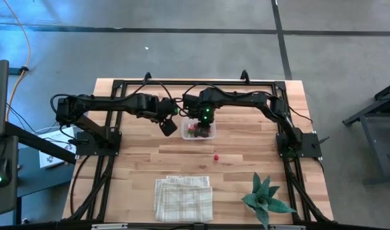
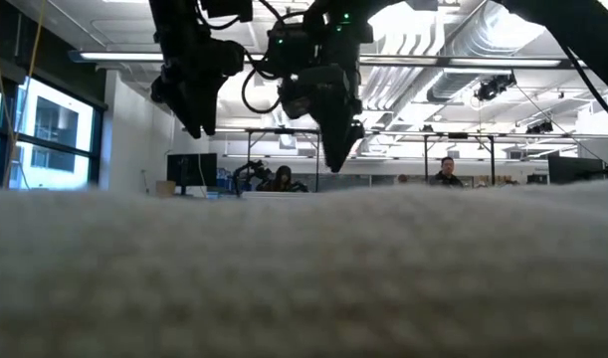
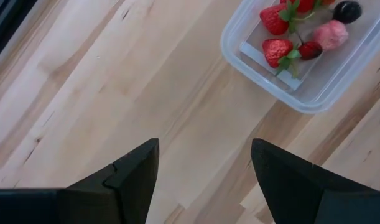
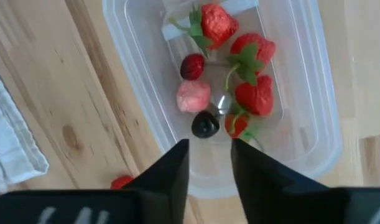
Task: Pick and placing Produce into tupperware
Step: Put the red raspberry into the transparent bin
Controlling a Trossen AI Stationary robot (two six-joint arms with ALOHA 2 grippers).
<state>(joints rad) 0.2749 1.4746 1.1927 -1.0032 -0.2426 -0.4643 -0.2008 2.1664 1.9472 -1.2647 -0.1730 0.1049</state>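
The clear tupperware (image 1: 208, 135) stands on the wooden table near its middle. In it lie several produce pieces: red strawberries (image 4: 255, 96), a pink piece (image 4: 193, 96) and a dark round one (image 4: 205, 125). One more red piece (image 1: 216, 156) lies on the bare table nearer the front edge. My right gripper (image 4: 210, 146) hangs over the container's near end, pointing down, open by a narrow gap with nothing between its fingers; the dark piece sits just beyond the tips. My left gripper (image 3: 205, 155) is open above bare wood, just left of the container (image 3: 301, 93).
A folded white-and-grey checked cloth (image 1: 183, 198) lies at the table's front edge and fills the low view's foreground. A green spiky plant (image 1: 266, 198) stands at the front right. Bare wood lies between the container and the cloth.
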